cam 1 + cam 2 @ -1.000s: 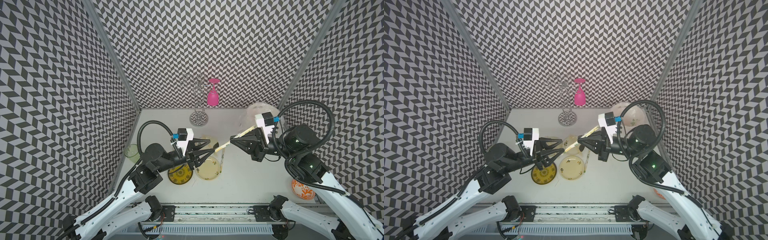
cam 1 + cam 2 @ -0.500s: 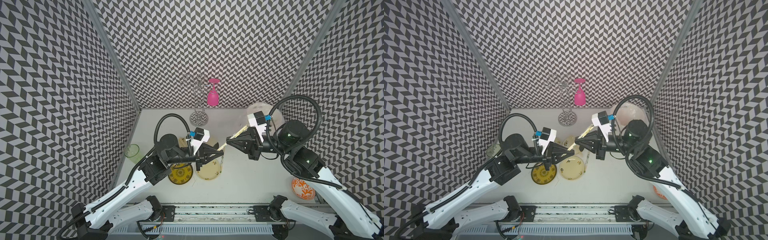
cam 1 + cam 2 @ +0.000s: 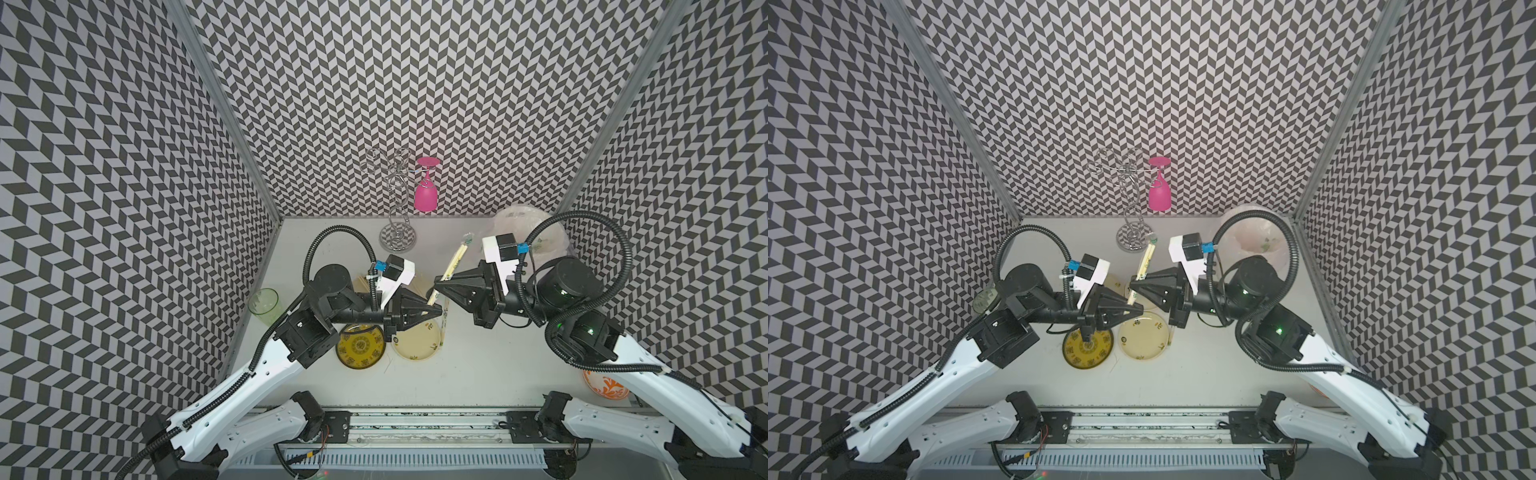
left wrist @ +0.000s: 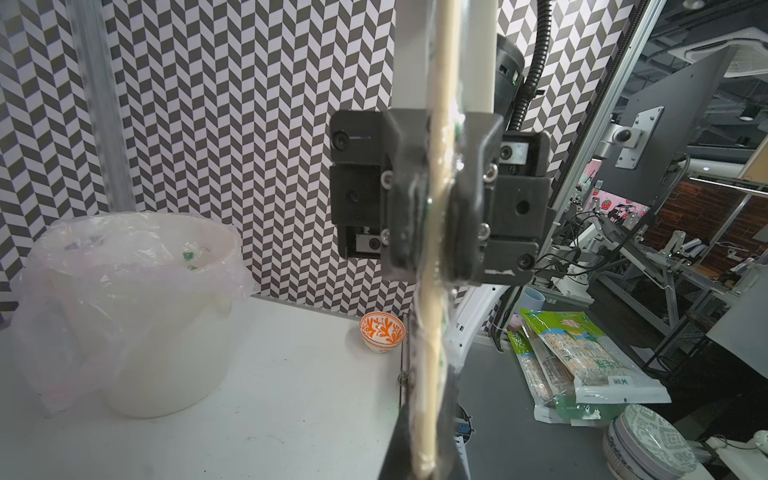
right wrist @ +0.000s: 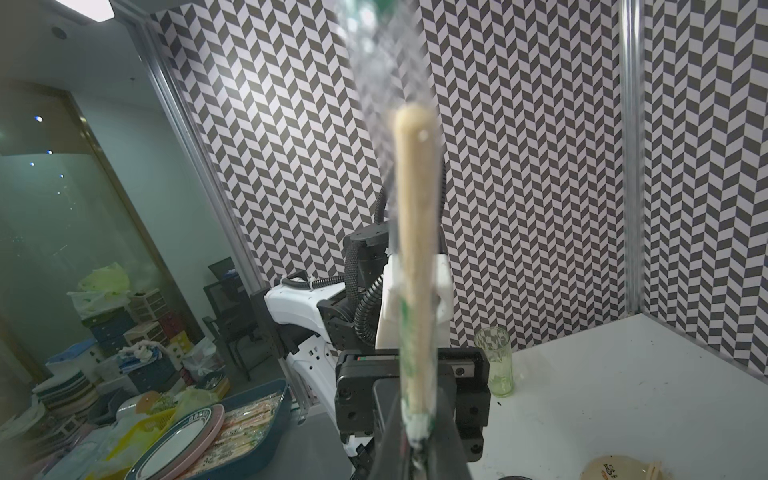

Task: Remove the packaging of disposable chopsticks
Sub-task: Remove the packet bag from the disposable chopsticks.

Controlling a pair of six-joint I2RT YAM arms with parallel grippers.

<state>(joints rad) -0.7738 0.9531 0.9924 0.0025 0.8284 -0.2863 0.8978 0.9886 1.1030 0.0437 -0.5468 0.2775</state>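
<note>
One pair of disposable chopsticks point(image 3: 449, 268) point(image 3: 1143, 270), still inside its clear packaging point(image 4: 442, 166) with the green end point(image 3: 468, 240) pointing to the back wall, hangs above the plates between both arms. My left gripper point(image 3: 436, 310) point(image 3: 1139, 309) point(image 4: 424, 457) is shut on the near end of the wrapped sticks. Just behind it, my right gripper point(image 3: 437, 286) point(image 3: 1133, 286) point(image 5: 417, 440) is shut on the packaging, which bunches white at its jaws. The tan sticks point(image 5: 415, 249) rise toward the right wrist camera.
Below the grippers lie a pale plate point(image 3: 415, 347) with another printed sleeve point(image 3: 444, 328) at its rim and a yellow patterned plate point(image 3: 360, 347). A green cup point(image 3: 264, 305) stands left, a wire rack point(image 3: 397, 239) with a pink glass point(image 3: 425, 195) behind, a bagged white bin point(image 3: 528, 232) back right, an orange bowl point(image 3: 604, 384) front right.
My left arm has swung right to the chopsticks' near end and its jaws have shut there. The right arm has shifted left, turning the wrapped sticks steeper.
</note>
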